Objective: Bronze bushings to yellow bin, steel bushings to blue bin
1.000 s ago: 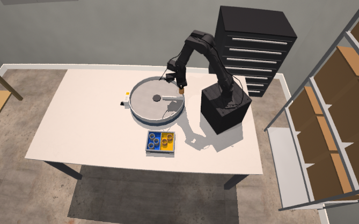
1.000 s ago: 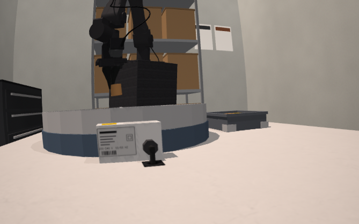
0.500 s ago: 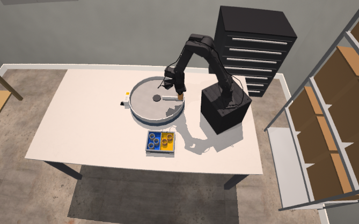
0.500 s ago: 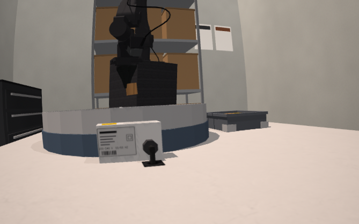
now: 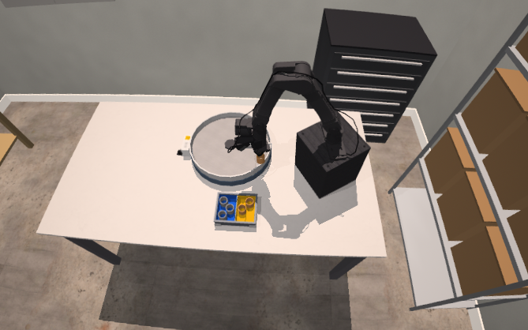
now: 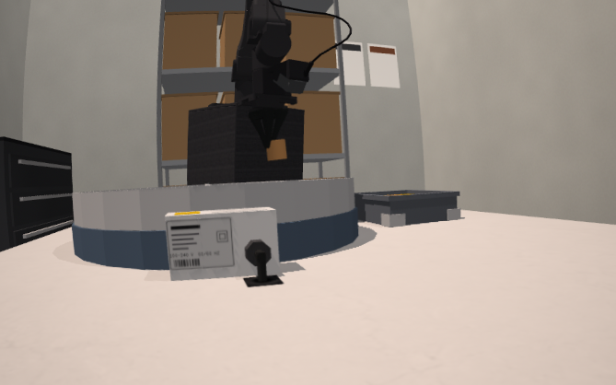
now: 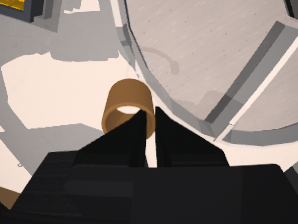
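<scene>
My gripper point(image 5: 260, 154) point(image 6: 268, 145) point(image 7: 150, 113) is shut on the wall of a bronze bushing point(image 5: 260, 159) point(image 6: 277, 150) point(image 7: 129, 92), one finger inside its bore. The bushing is tilted and hangs above the near right rim of the turntable point(image 5: 212, 149) point(image 6: 119, 210) point(image 7: 175, 30). No other bushing shows on the turntable; the arm hides part of it. The blue bin point(image 5: 231, 217) holds three steel bushings. The yellow bin point(image 5: 251, 215) point(image 7: 12, 4) beside it holds two bronze bushings, and their insides are hidden in the exterior view.
A grey two-part tray point(image 6: 408, 210) forms both bins, in front of the turntable. A white box point(image 5: 185, 144) point(image 6: 221, 217) with a small black fixture stands left of the turntable. The arm's black pedestal point(image 5: 319, 176) point(image 6: 212, 147) stands to the right. A light bar point(image 7: 260, 95) runs from near the turntable's centre to its right rim.
</scene>
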Motion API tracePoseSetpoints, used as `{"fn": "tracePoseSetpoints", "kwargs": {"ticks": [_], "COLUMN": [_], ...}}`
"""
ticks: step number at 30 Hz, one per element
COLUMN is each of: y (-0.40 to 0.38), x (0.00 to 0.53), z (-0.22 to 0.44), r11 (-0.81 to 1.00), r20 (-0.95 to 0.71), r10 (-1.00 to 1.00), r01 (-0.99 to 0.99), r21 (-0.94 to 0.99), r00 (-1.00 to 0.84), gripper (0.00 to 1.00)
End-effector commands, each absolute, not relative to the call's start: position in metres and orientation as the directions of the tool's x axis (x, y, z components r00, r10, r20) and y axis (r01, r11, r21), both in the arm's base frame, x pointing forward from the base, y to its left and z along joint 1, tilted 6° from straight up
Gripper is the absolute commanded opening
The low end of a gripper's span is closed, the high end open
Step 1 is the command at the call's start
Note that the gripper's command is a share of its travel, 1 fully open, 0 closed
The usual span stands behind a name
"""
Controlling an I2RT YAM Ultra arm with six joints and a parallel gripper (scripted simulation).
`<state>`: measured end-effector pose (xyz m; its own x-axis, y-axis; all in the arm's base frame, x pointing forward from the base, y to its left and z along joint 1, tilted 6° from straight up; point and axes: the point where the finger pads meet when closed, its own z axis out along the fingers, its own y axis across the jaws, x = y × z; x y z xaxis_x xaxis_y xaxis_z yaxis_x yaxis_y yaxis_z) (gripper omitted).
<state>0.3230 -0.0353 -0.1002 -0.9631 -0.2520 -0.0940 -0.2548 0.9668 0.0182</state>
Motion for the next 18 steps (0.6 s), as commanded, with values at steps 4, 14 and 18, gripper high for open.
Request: {"fn": "tracePoseSetpoints", "kwargs": {"ticks": [4, 14, 18], "y": [0.019, 0.100, 0.134], "x": [0.347, 0.372, 0.382], "z": [-0.094, -0.089, -0.086], "r11": [0.965, 0.942, 0.930], "r20": [-0.096, -0.099, -0.100], "r10": [-0.259, -0.335, -0.366], "r01": [-0.261, -0.337, -0.368], "r21": [0.006, -0.002, -0.005], "r00": [-0.961, -0.937, -0.925], "gripper": [0.00, 0.00, 0.00]}}
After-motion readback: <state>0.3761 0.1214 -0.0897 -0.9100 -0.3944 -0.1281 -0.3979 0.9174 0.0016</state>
